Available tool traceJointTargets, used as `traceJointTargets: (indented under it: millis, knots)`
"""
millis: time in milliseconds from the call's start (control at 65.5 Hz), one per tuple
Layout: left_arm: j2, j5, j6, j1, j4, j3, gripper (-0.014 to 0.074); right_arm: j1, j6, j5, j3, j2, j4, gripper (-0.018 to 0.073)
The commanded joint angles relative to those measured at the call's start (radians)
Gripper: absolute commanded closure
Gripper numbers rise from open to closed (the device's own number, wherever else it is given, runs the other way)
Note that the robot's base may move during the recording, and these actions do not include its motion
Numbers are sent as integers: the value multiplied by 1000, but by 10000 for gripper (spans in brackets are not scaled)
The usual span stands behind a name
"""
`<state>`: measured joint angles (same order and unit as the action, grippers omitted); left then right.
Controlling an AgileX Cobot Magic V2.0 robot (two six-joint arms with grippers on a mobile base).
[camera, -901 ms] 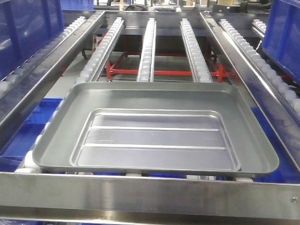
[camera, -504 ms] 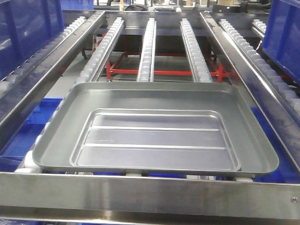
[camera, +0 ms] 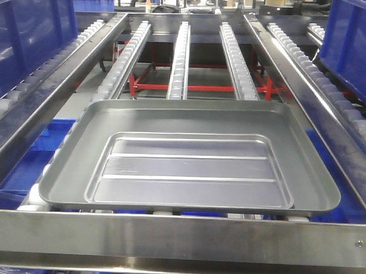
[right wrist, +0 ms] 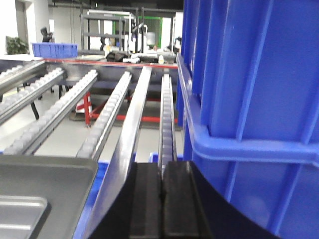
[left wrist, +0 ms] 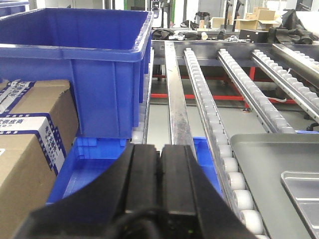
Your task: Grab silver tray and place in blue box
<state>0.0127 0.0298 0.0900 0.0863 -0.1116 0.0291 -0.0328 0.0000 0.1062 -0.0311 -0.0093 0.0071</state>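
Note:
The silver tray (camera: 188, 158) lies flat on the roller lanes just behind the front steel bar, its recessed panel with two ridges facing up. Its left edge shows in the left wrist view (left wrist: 279, 169) and its right corner in the right wrist view (right wrist: 45, 189). A blue box (left wrist: 84, 64) stands on the left lane, another blue box (right wrist: 254, 99) on the right lane. My left gripper (left wrist: 160, 149) is shut and empty, left of the tray. My right gripper (right wrist: 162, 167) is shut and empty, right of the tray. Neither gripper appears in the front view.
Steel side rails (camera: 293, 75) and white roller strips (camera: 180, 59) run away from me. A front steel bar (camera: 179, 236) crosses below the tray. Cardboard cartons (left wrist: 25, 149) sit at the far left. More blue bins (left wrist: 99, 159) lie under the lanes.

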Motion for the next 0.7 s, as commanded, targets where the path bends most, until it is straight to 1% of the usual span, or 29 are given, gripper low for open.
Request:
traceJointTargets:
  millis: [0, 31, 76, 168, 214, 321, 382, 458, 565, 611, 687]
  knots:
    - [11, 68, 1, -3, -6, -77, 668, 8, 29, 63, 81, -20, -1, 510]
    - [4, 39, 1, 0, -6, -119, 668, 11, 29, 13, 129, -15, -1, 510]
    - [-15, -40, 1, 1, -6, -193, 668, 14, 29, -80, 205, 2, -1, 510]
    - [-109, -288, 1, 1, -9, -380, 668, 16, 29, -312, 364, 93, -1, 510]
    - [-184, -413, 1, 1, -17, -473, 668, 16, 29, -421, 438, 155, -1, 510]
    - [-373, -645, 1, 1, -43, -629, 668, 16, 27, -599, 565, 341, -1, 510]
    - [-496, -741, 1, 1, -72, -691, 668, 16, 27, -707, 628, 459, -1, 510]
    - [-626, -765, 1, 1, -166, -726, 668, 16, 27, -798, 679, 584, 19, 510]
    - [-789, -746, 1, 1, -303, -728, 668, 16, 27, -815, 688, 730, 42, 510]
    - [-845, -731, 1, 1, -344, -728, 668, 16, 29, -824, 688, 773, 49, 510]
    - [-936, -668, 1, 1, -369, -728, 668, 16, 30, -818, 688, 840, 98, 510]
